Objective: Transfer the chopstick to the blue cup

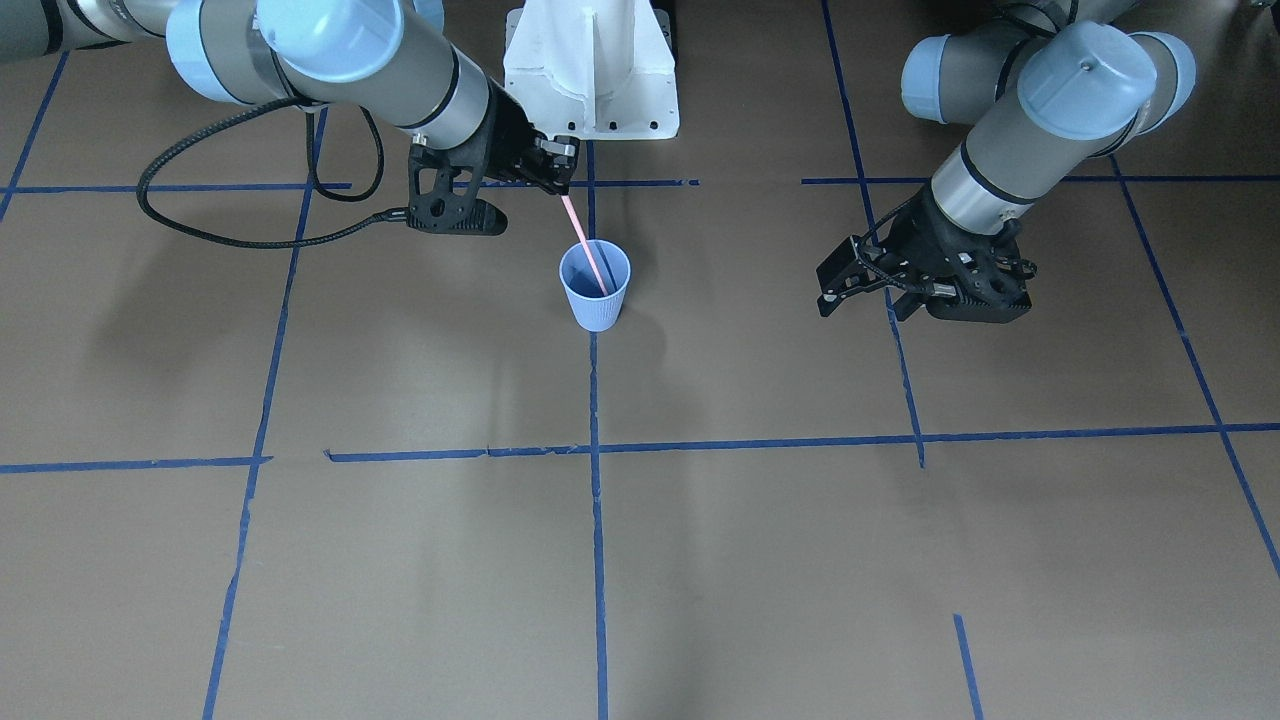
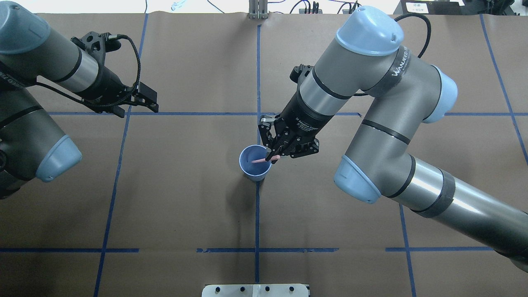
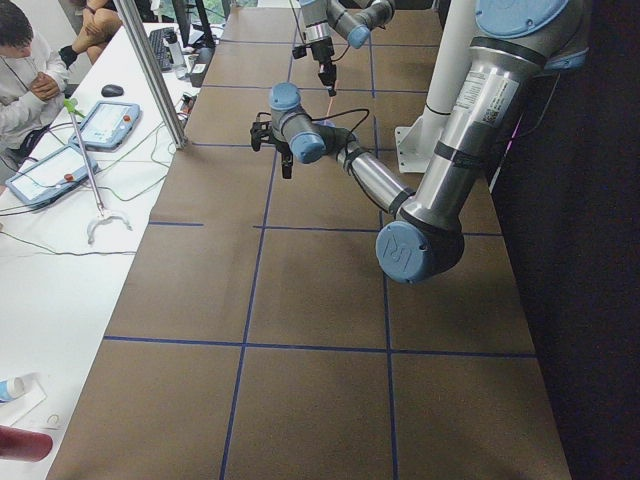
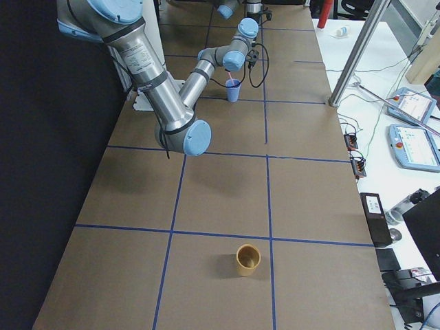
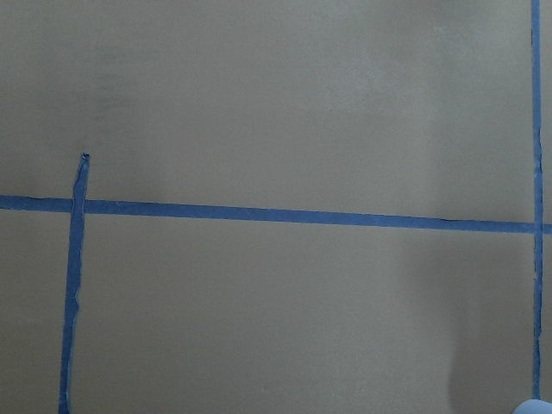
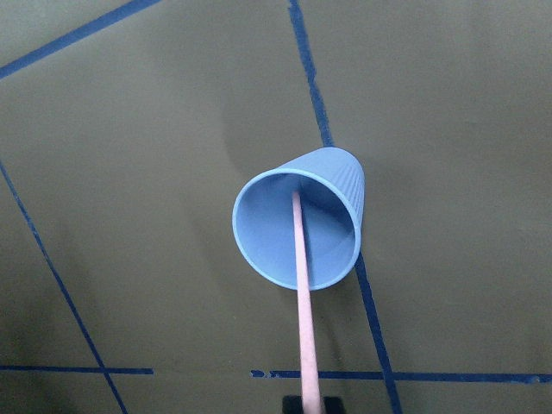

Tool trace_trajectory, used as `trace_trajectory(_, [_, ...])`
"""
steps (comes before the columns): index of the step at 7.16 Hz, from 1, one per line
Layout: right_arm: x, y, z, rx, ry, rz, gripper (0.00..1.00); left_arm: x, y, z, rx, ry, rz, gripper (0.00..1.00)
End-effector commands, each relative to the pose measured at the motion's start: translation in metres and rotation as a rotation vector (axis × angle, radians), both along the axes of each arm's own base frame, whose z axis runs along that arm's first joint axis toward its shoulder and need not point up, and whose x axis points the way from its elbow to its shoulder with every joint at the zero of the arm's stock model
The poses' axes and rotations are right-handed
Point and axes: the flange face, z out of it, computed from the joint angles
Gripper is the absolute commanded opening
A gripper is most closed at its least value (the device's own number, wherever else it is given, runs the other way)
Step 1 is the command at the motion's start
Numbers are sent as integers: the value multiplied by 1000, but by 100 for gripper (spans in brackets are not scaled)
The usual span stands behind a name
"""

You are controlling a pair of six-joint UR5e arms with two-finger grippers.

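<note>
The blue cup (image 1: 597,300) stands upright on the brown table over a blue tape line. It also shows in the overhead view (image 2: 249,161), the right wrist view (image 6: 341,185) and the exterior right view (image 4: 233,91). The pale-pink chopstick (image 1: 585,245) slants down into the cup, with its lower end inside (image 6: 299,250) and its upper end pinched in my right gripper (image 1: 562,185). That gripper hovers well above the cup's rim (image 2: 272,156). My left gripper (image 1: 862,295) is open and empty, well to the side (image 2: 144,101).
The white robot base (image 1: 590,70) stands behind the cup. A black cable (image 1: 200,230) loops in the air beside the right arm. A tan cup (image 4: 248,260) stands far off near the table's right end. Operators' desks with tablets (image 3: 105,125) line the far side.
</note>
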Motion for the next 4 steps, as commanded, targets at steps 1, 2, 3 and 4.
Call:
trace_trajectory(1, [-6,-2,4,-7,10,-3,99,0,0,0,0,1,0,99])
trace_trajectory(2, [2,-10,4,-7,10,15,100,-3,0,4,-4,-5,-5,99])
trace_trajectory(3, [49,-36,7,-14,-4,75,100,-22,11,33,25,-36,20,99])
trace_trajectory(4, [112,-39,37,-14,-1,150,100,-54,12,74,98,-91,63,99])
